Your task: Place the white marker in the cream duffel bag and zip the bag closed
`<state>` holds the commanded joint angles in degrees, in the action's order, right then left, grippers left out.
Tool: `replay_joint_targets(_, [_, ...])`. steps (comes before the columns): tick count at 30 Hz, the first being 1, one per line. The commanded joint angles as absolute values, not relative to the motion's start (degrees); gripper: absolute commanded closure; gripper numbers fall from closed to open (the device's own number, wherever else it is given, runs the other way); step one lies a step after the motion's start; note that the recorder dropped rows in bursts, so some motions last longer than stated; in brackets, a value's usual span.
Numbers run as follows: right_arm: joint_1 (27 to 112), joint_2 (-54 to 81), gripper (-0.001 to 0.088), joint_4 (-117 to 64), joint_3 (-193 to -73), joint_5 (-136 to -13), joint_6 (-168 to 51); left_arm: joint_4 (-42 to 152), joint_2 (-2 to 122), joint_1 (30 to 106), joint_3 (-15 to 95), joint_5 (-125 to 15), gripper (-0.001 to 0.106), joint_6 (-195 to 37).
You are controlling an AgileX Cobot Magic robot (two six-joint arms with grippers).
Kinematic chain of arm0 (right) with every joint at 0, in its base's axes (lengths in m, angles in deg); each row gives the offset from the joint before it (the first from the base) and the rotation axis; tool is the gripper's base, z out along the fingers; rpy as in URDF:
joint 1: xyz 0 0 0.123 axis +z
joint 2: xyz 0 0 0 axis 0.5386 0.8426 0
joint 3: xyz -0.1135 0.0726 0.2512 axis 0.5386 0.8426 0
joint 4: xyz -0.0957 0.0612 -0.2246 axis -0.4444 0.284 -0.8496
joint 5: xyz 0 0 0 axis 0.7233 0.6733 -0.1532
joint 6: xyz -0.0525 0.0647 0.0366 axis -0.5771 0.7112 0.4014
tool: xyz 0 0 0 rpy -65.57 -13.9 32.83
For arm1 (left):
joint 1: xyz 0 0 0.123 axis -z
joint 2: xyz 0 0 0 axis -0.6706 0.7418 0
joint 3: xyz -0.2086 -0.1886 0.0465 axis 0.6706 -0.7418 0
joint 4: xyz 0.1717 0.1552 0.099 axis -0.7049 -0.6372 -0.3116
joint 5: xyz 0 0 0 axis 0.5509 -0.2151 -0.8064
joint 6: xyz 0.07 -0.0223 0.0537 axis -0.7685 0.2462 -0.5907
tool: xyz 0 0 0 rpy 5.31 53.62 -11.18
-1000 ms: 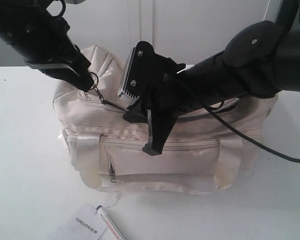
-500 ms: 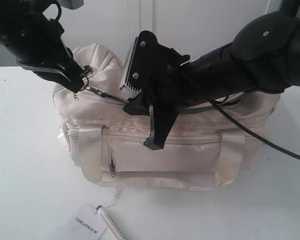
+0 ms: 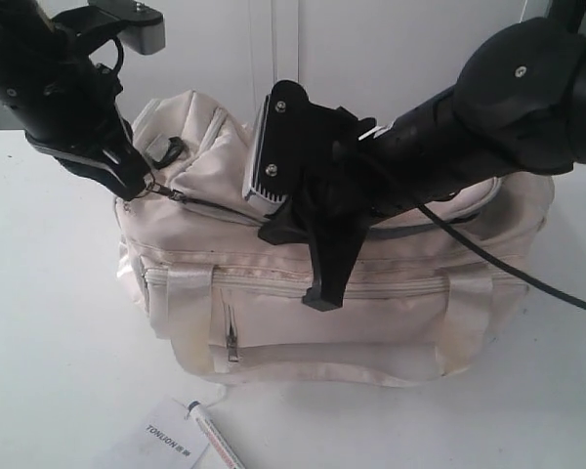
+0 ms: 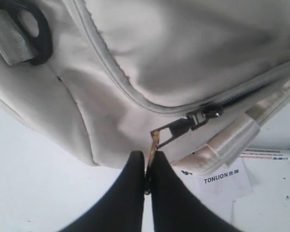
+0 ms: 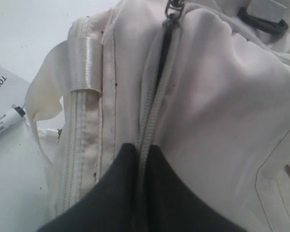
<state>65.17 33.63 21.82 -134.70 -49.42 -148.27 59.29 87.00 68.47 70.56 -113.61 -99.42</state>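
Observation:
The cream duffel bag (image 3: 371, 313) sits mid-table with both arms over its top. My left gripper (image 3: 142, 188) (image 4: 148, 159) is shut on the gold ring zipper pull (image 4: 154, 142), and the slider (image 4: 203, 115) trails taut behind it near the bag's left end. My right gripper (image 3: 278, 230) (image 5: 142, 147) is shut on the zipper tape (image 5: 152, 106) at the bag's top middle. A dark gap in the zip shows between it and the slider (image 5: 173, 7). The white marker (image 3: 218, 445) (image 4: 268, 154) (image 5: 5, 121) lies on the table in front of the bag.
A white paper tag printed TONLION (image 3: 166, 435) (image 4: 222, 178) lies beside the marker near the table's front edge. A black ring (image 4: 41, 43) hangs at the bag's left end. The white table (image 3: 49, 322) spreads left of the bag; a wall stands behind.
My left gripper still holds the zipper pull. The bag has shifted right and stretched out. The right arm has moved slightly right with it.

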Motion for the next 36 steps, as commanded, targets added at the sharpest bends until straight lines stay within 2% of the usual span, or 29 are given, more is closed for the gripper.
replay_joint_targets(11, [65.17,33.63,0.0868,21.82,-134.7,-49.42,-148.27,51.55,87.0,68.47,70.56,-113.0,0.105,-99.28])
replay_joint_targets(22, [65.17,33.63,0.0868,21.87,-134.7,-48.56,-148.38,50.3,87.0,68.47,70.56,-107.45,0.105,-99.28])
replay_joint_targets(36, [65.17,33.63,0.0868,18.74,-134.7,-48.2,-148.49,50.3,87.0,68.47,70.56,-108.15,0.105,-99.28])
